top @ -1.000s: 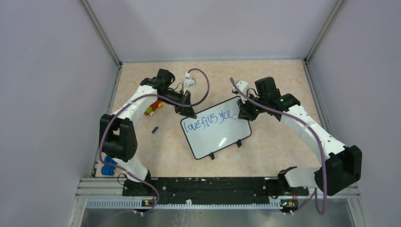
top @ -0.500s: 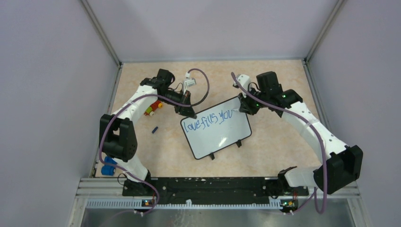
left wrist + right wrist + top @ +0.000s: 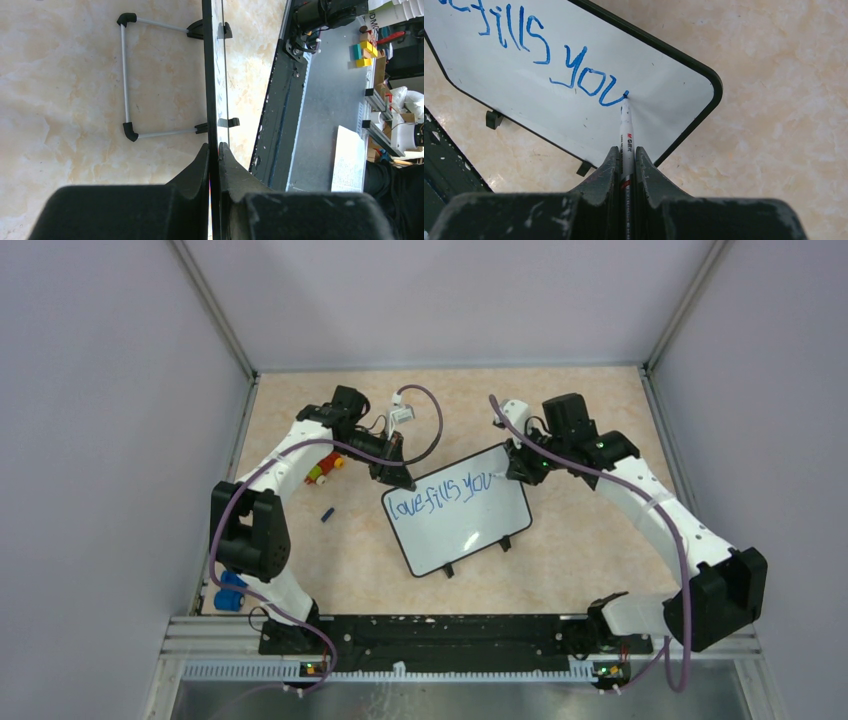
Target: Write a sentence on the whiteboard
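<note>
My right fingers [image 3: 611,170] pinch the marker [image 3: 626,130], its tip on the whiteboard [image 3: 664,125] beside "you" in the sentence [image 3: 440,494]. My left fingers [image 3: 200,165] clamp its edge, with the board standing mid-tabletop [image 3: 580,540]. Pressing too hard (my worry) could skid it and smear 1 stroke.

The top external view looks steeply down from above and behind the arm bases [image 3: 440,635], at 6 o'clock, taking in the whole table [image 3: 580,410] from afar with the whiteboard [image 3: 457,511] mid-frame. The left wrist view sits very close, sighting past the left gripper [image 3: 214,147] at 6 o'clock along the whiteboard's edge toward 12. The right wrist view looks from close over the right gripper [image 3: 626,150], also at 6, onto the board's face, the sentence [image 3: 524,45] toward 11. All three share the whiteboard.
</note>
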